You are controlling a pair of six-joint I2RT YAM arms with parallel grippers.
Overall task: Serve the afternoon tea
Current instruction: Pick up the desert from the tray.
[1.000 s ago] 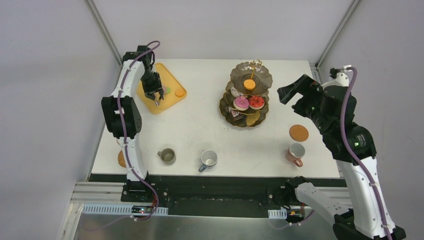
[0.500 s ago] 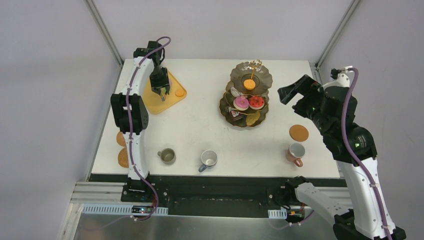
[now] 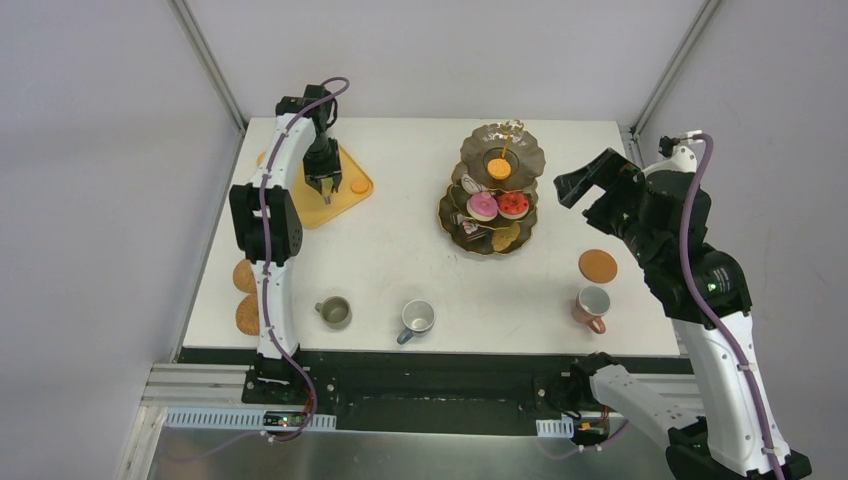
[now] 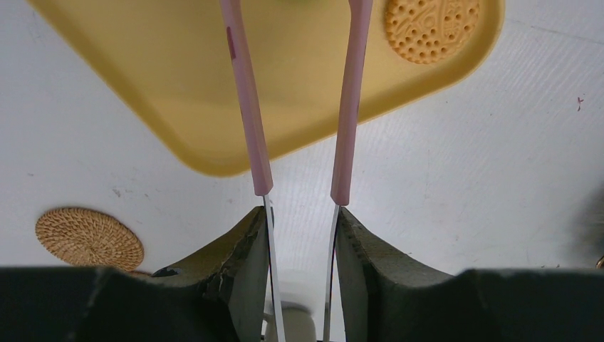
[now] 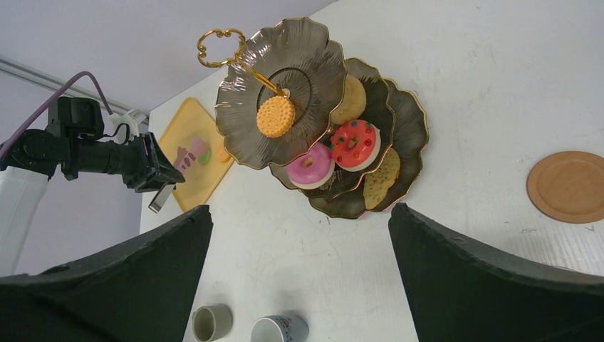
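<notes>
Your left tool (image 4: 300, 222) is clamping pink tongs (image 4: 246, 107) above the yellow tray (image 4: 142, 85); your right tool (image 5: 299, 210) is gaping apart.

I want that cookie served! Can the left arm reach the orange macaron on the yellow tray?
Probably yes. The left gripper holds the pink tongs over the yellow tray, and the orange macaron lies uncovered just beside them, nothing between.

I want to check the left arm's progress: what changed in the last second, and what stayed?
The left gripper, shut on the pink-handled metal tongs, moved right across the yellow-orange rectangular tray, toward the orange round macaron. Its arm swung right too, uncovering a second brown round woven coaster. The dark gold-rimmed three-tier stand and the open right gripper stayed in place.
</notes>
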